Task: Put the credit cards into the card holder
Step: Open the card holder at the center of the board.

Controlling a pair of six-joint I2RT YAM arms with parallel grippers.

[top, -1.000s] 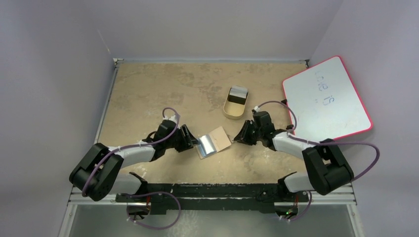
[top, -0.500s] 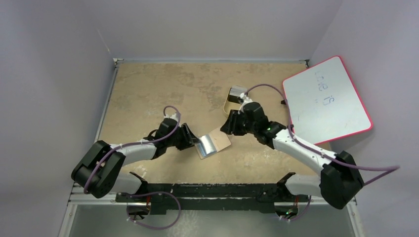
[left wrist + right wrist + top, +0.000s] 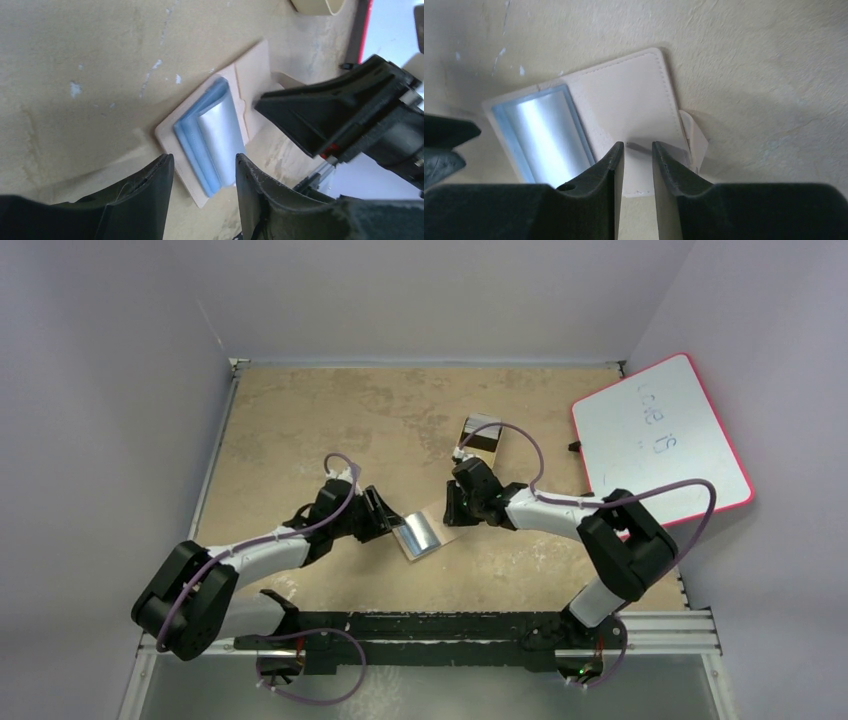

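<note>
A: Left wrist view. Item: cards [image 3: 210, 145]. Where?

B: Stacked on one panel of the holder [image 3: 252, 75], centre frame. Their long axis runs up-frame from the left gripper [image 3: 202, 160]. Its jaws are spread astride the stack's near end; contact unclear.

A: And the right gripper [image 3: 638, 147]?

B: Over the bare panel, cards to its left. Jaws a narrow slot apart, nothing between. Left arm nearer.

A: View differences?

B: Left wrist shows layered blue edges, top only one shiny patch. Right wrist shows more of the snap tab [image 3: 694, 137].

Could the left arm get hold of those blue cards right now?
Probably yes: its open fingers sit right at the cards, and nothing covers them. The right fingers hover over the wallet, on its other panel.
</note>
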